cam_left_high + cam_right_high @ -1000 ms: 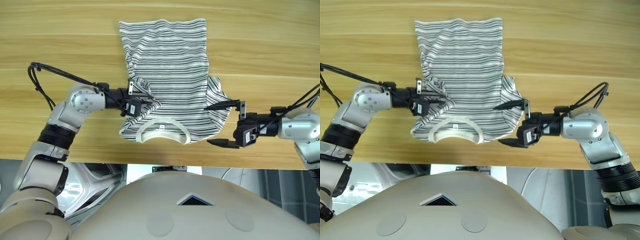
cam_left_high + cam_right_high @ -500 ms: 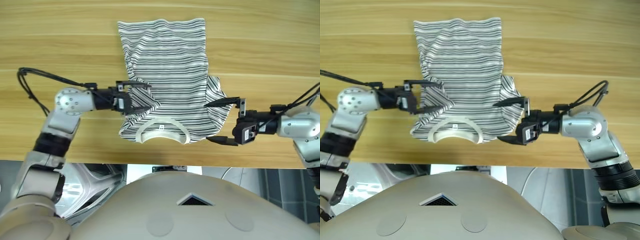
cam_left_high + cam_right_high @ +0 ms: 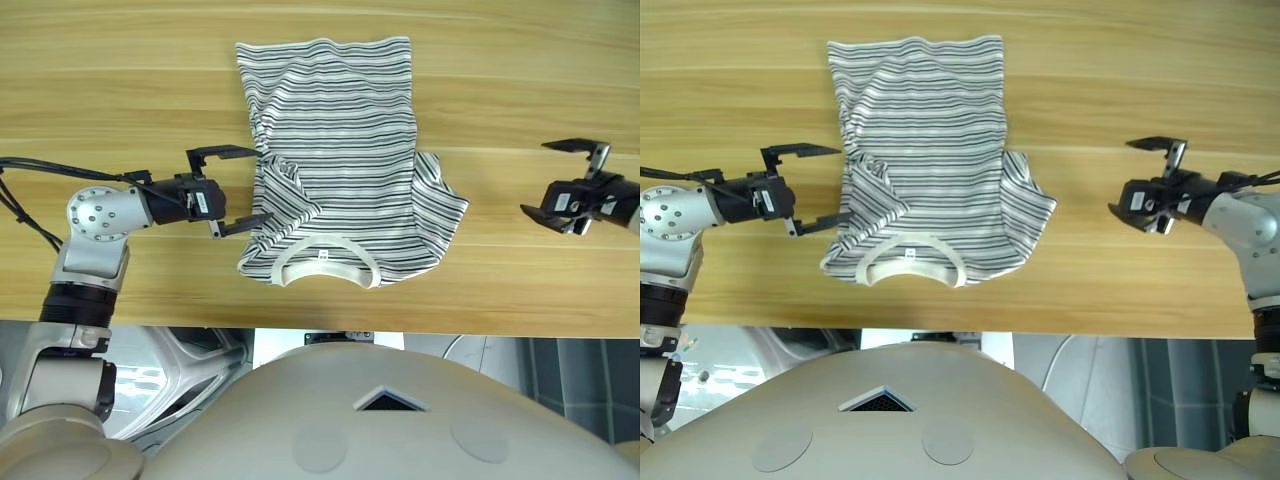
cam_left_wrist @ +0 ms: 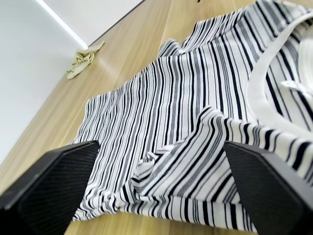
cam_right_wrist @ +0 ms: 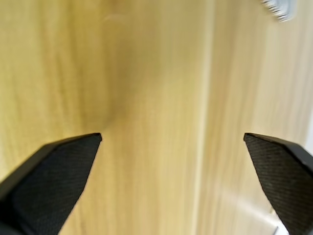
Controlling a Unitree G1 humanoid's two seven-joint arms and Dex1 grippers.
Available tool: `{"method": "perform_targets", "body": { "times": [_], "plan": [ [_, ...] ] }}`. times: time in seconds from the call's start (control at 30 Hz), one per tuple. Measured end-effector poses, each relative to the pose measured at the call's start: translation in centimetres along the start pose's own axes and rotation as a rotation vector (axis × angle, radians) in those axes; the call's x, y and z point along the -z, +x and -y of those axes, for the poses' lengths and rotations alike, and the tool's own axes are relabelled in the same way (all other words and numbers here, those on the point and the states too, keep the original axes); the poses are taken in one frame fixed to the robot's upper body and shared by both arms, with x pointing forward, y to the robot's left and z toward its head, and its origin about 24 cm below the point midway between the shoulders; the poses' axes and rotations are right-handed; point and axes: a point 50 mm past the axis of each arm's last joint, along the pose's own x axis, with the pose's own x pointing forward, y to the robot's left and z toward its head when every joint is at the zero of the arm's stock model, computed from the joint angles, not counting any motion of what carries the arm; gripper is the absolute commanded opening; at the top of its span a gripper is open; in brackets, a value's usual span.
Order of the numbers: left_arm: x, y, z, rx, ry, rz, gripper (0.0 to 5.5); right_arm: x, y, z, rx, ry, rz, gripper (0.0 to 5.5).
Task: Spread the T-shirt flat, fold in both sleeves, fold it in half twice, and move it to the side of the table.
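Note:
The black-and-white striped T-shirt (image 3: 340,140) lies on the wooden table (image 3: 120,90) with its white collar (image 3: 326,262) toward me. Its left sleeve (image 3: 285,185) is folded in and bunched over the body. The right sleeve (image 3: 445,200) sticks out a little at the side. My left gripper (image 3: 262,183) is open, its fingertips just at the shirt's left edge, with nothing held. In the left wrist view the shirt (image 4: 195,112) lies ahead of the open left gripper (image 4: 160,144). My right gripper (image 3: 535,178) is open over bare wood, well to the right of the shirt.
The table's near edge (image 3: 480,328) runs just below the collar. Bare wood lies left and right of the shirt, and under the right gripper (image 5: 172,137). A small pale object (image 4: 83,58) lies past the shirt in the left wrist view.
My left gripper opened, let go of the folded-in left sleeve and backed off to the left. My right gripper, open throughout, pulled away from the right sleeve, far to the right.

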Motion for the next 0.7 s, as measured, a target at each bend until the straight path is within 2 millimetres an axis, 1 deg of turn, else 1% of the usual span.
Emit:
{"method": "perform_targets", "body": {
  "times": [0.1, 0.2, 0.3, 0.57, 0.63, 0.7],
  "plan": [
    [0.2, -0.1, 0.1, -0.005, 0.003, -0.006, 4.73, -0.1, 0.5, 0.2, -0.009, -0.018, 0.016, 5.40],
    [0.4, -0.2, 0.1, -0.011, -0.002, -0.012, 4.73, -0.6, 0.8, -0.1, -0.014, -0.028, 0.055, 5.40],
    [0.7, -0.3, 0.2, -0.015, -0.003, -0.030, 4.73, -1.6, 1.1, -0.3, -0.018, -0.044, 0.112, 5.40],
    [0.9, -0.1, 0.1, -0.028, 0.002, -0.026, 4.73, -2.5, 1.5, -0.3, -0.024, -0.038, 0.164, 5.40],
    [1.3, 0.1, 0.3, -0.028, -0.010, -0.033, 4.73, -2.8, 2.2, -0.1, -0.009, -0.034, 0.181, 5.40],
    [1.4, 0.3, 0.0, -0.030, -0.005, -0.030, 4.73, -3.3, 2.7, 0.1, -0.010, -0.050, 0.193, 5.40]
  ]
}}
